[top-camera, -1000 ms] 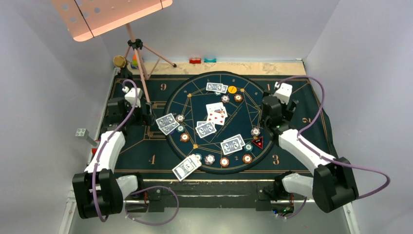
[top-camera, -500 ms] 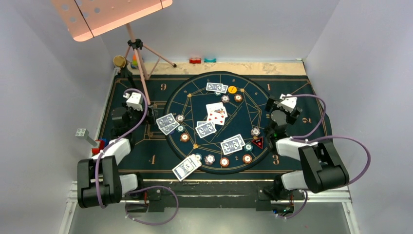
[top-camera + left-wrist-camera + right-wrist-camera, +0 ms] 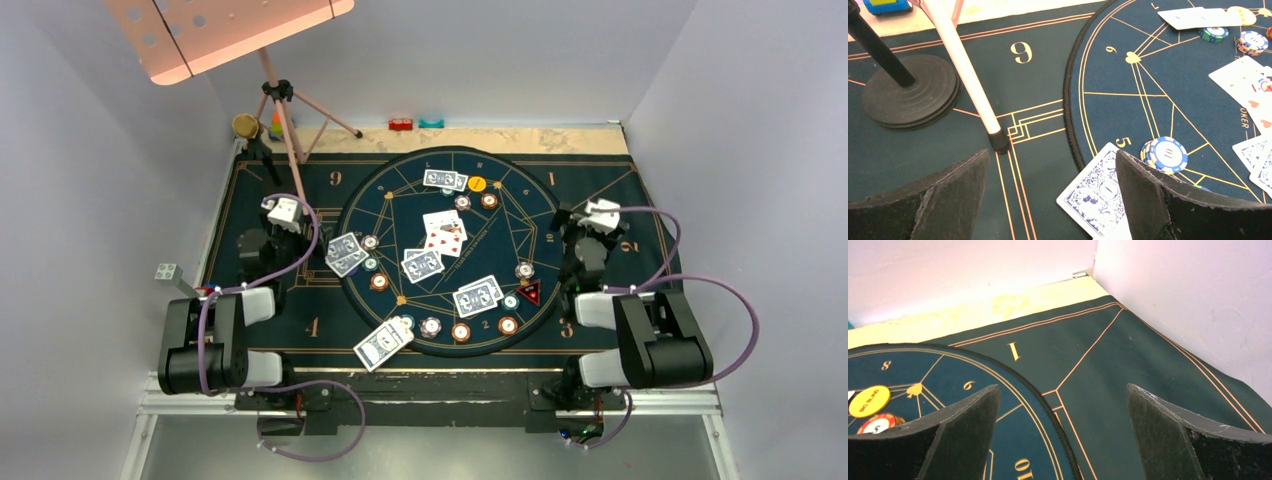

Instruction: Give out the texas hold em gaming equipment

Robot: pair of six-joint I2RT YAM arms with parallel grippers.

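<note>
Blue-backed card pairs lie on the round mat at the back (image 3: 445, 180), left (image 3: 345, 253), middle (image 3: 422, 264), right (image 3: 478, 295) and front (image 3: 383, 346). Face-up cards (image 3: 443, 232) lie in the centre. The yellow disc (image 3: 478, 183) and the red triangular marker (image 3: 529, 292) sit near chips such as (image 3: 525, 270). My left gripper (image 3: 290, 238) is open and empty; in its wrist view (image 3: 1051, 155) the left card (image 3: 1098, 195) and a blue-white chip (image 3: 1168, 154) lie by its right finger. My right gripper (image 3: 578, 222) is open and empty over the mat's edge (image 3: 1063, 388).
A pink tripod leg (image 3: 963, 65) ends just ahead of my left gripper, beside a black round stand base (image 3: 910, 90). Red (image 3: 401, 124) and teal (image 3: 431, 123) blocks sit at the back. The right wall (image 3: 1188, 305) is close to my right gripper.
Both arms have moved only a little. Both grippers have stayed near the edges of the round mat, open and empty. Cards and chips have not moved.
</note>
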